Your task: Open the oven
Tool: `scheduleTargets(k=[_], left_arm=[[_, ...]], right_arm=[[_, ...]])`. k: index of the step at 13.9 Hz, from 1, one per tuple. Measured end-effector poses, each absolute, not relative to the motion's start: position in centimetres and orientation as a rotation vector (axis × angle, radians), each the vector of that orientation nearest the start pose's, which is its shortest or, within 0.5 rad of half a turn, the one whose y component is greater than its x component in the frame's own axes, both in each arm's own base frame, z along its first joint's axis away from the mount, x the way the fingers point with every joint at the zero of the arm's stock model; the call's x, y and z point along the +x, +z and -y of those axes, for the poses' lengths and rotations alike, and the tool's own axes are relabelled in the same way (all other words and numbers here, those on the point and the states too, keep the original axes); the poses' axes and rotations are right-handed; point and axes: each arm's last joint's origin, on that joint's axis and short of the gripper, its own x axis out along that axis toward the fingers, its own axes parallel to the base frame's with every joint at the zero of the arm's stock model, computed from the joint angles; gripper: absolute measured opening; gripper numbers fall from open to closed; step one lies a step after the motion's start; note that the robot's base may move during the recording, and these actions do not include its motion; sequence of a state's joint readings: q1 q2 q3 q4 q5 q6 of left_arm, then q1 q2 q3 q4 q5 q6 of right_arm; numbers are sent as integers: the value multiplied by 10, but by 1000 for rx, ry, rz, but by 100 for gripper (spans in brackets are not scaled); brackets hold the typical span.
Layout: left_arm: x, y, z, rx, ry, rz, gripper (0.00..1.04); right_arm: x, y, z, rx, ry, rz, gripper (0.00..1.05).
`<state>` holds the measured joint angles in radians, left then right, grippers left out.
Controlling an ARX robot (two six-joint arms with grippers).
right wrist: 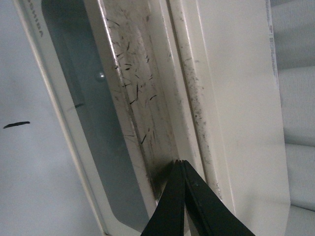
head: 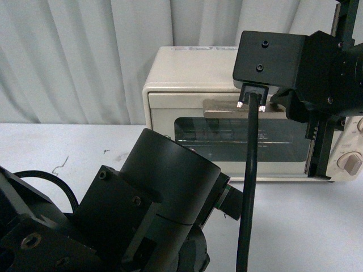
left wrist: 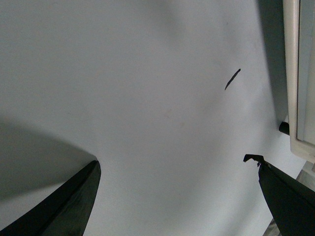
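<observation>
The cream-white oven (head: 187,71) stands at the back of the table with its glass door (head: 227,136) shut and upright. A flat silver handle (head: 224,107) runs along the door's top. My right gripper (right wrist: 179,163) is shut, and its joined tips rest against the scratched silver handle (right wrist: 135,93) near the seam under the oven's top (right wrist: 236,98). In the front view the right arm (head: 317,62) covers the oven's upper right corner. My left gripper (left wrist: 173,160) is open over bare table with nothing between its fingers; the oven's edge (left wrist: 294,73) is beside it.
Beige knobs (head: 351,163) sit on the oven's right side. A black cable (head: 248,187) hangs from the right wrist in front of the door. The left arm (head: 142,209) fills the lower left foreground. A white curtain (head: 74,56) closes the back. A dark mark (left wrist: 232,78) lies on the table.
</observation>
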<state>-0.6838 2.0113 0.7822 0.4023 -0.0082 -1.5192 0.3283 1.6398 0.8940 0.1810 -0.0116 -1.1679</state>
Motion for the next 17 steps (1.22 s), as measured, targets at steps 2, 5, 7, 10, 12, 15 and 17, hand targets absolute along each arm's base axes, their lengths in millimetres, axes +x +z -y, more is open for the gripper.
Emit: scheduleTargets(k=[2,5,7,10,12,15,17], left_arm=[[261,60,213,-1097,89,-1067,98],[261,60,213,-1097,89,-1068,98],[261,60,212,-1096,89,-1067,98],[261,60,212,-1096,91,-1066,98],[260,60,213,-1087,90,-1069,98],[260,60,213,-1091,87,-1071,98],[261,60,213,-1092,86,-1069,98]], right_arm=[[308,188,-103,-1182,672,-327,2],[299,186,-98,-1133,697,-360,2],[293,182,-96,-1102,727,-394,2],[280,173,-95,-1081,793,-456,2],[272,172,-95,-1064,832,-500,2],[261,162,-91,-1055,880,-610,2],[258,180,-90,-1043,870,-548,2]])
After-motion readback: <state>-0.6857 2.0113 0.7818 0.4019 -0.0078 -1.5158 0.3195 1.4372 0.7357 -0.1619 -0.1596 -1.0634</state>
